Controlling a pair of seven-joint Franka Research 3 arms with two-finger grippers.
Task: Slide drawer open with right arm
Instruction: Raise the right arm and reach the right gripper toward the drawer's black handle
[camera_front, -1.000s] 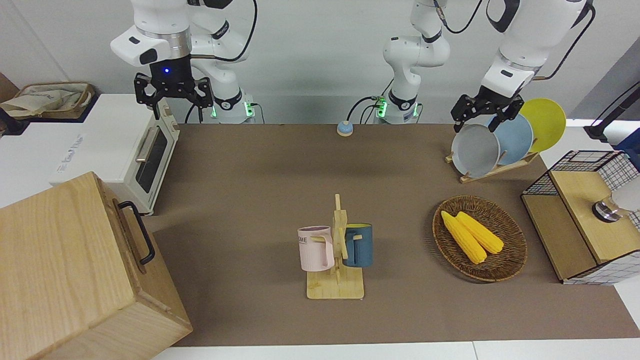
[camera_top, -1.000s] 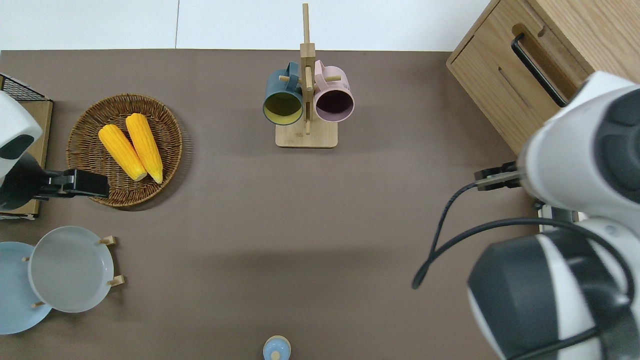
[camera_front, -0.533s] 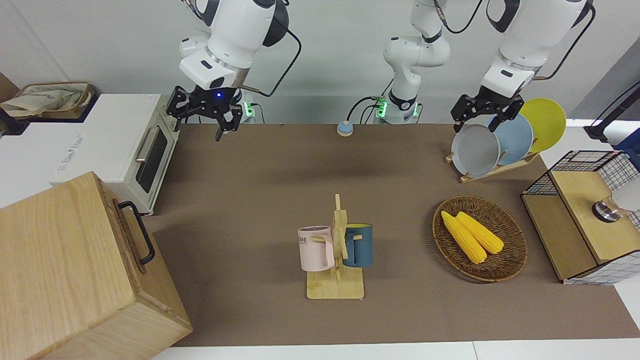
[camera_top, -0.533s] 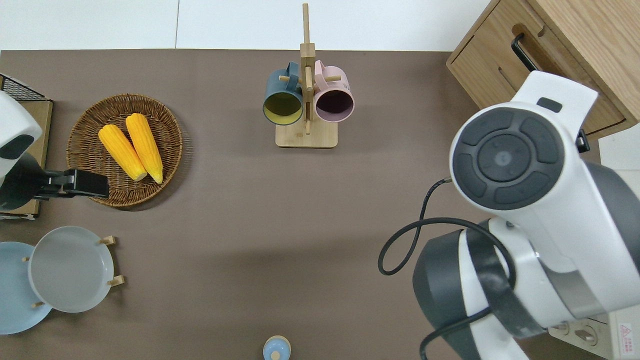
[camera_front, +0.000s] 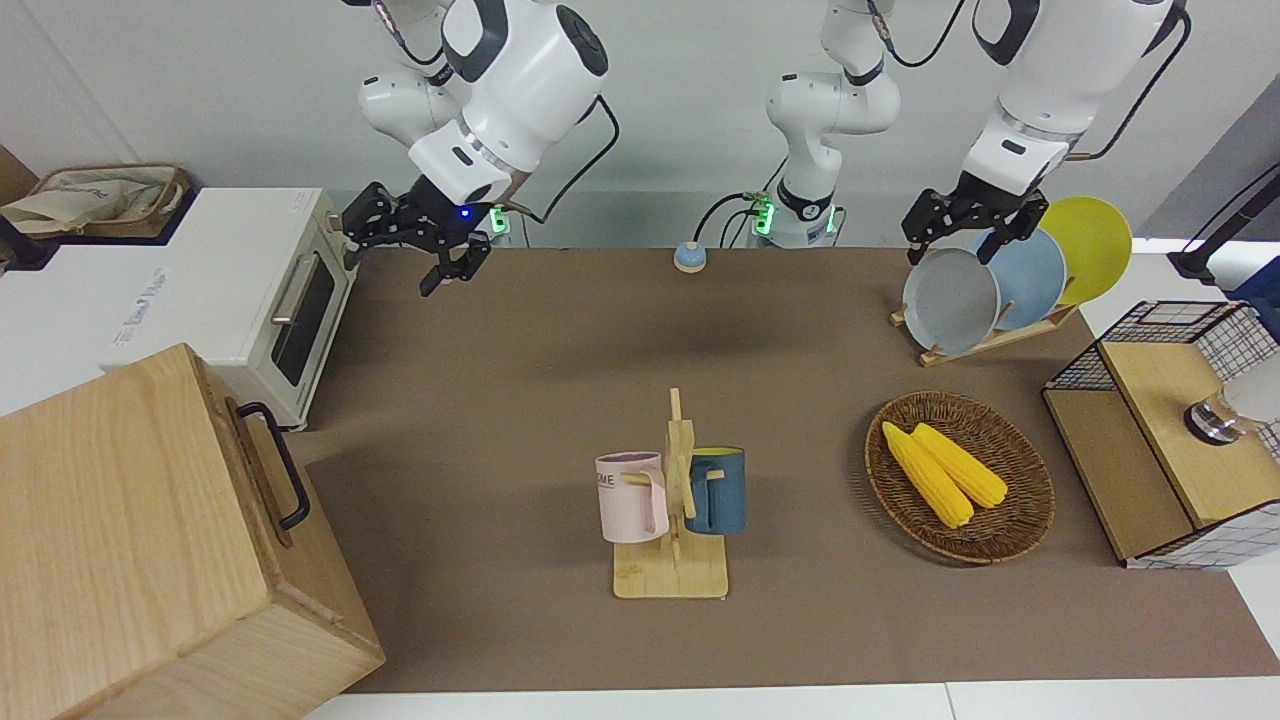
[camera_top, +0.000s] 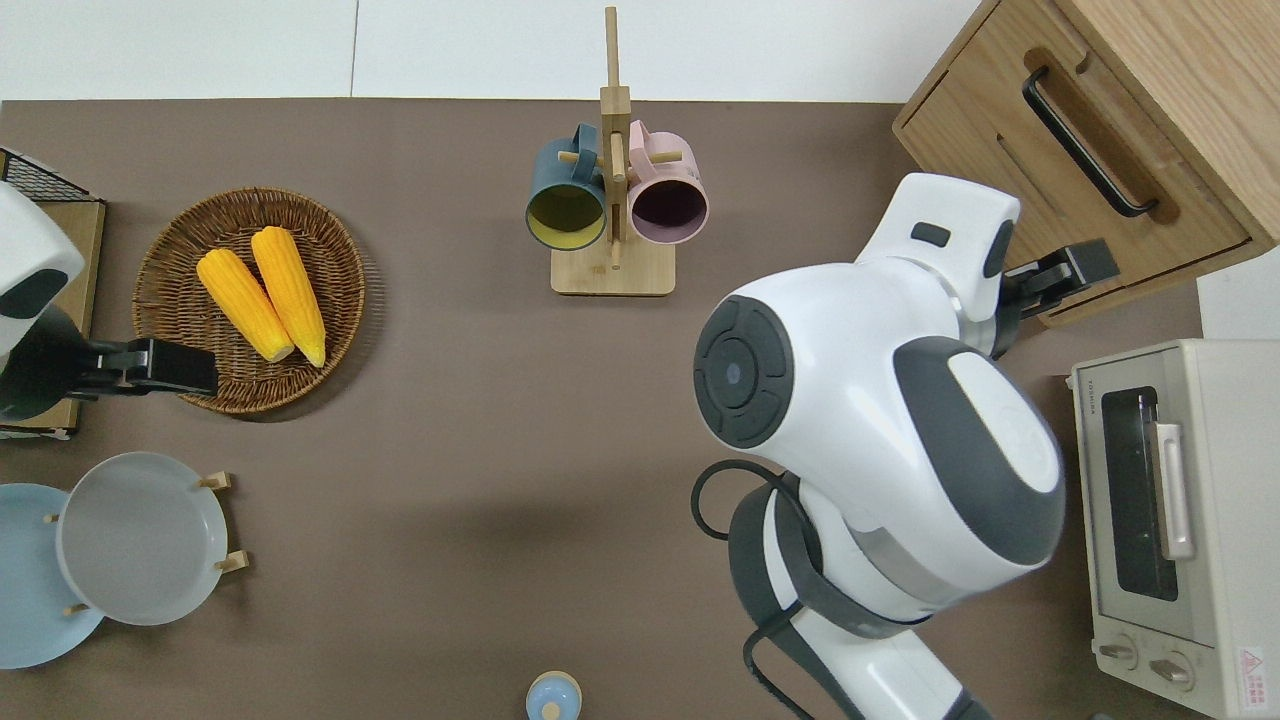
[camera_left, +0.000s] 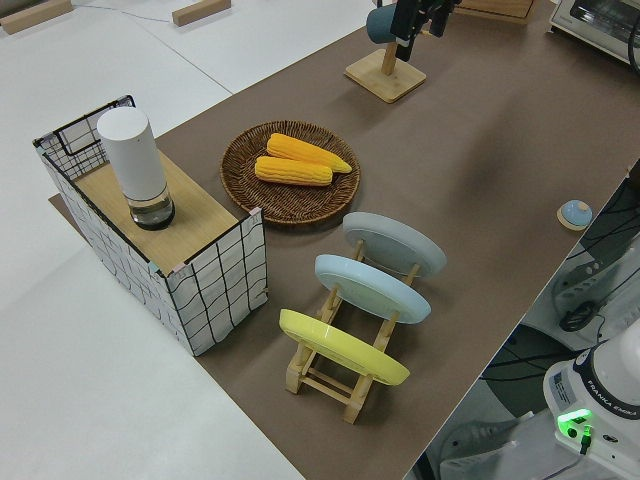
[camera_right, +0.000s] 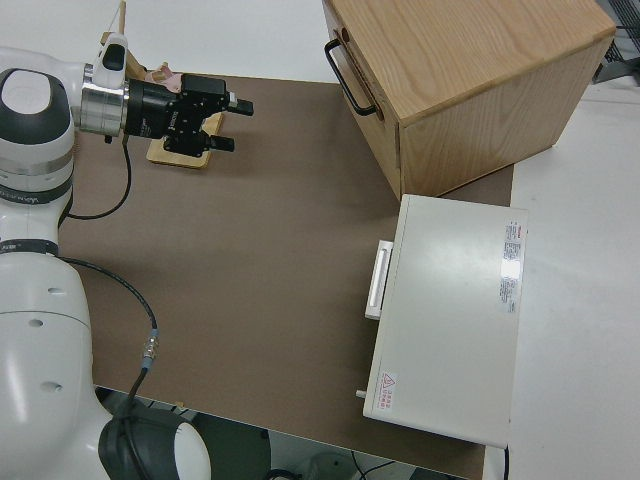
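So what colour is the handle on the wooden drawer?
Black. The drawer's loop handle shows best in the overhead view.

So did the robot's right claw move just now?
Yes. In the front view the right gripper swung away from the toaster oven, out over the brown table.

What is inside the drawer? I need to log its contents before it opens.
Nothing inside shows: the drawer is shut, only its wood front and black handle visible. The right hand, open, has not reached it.
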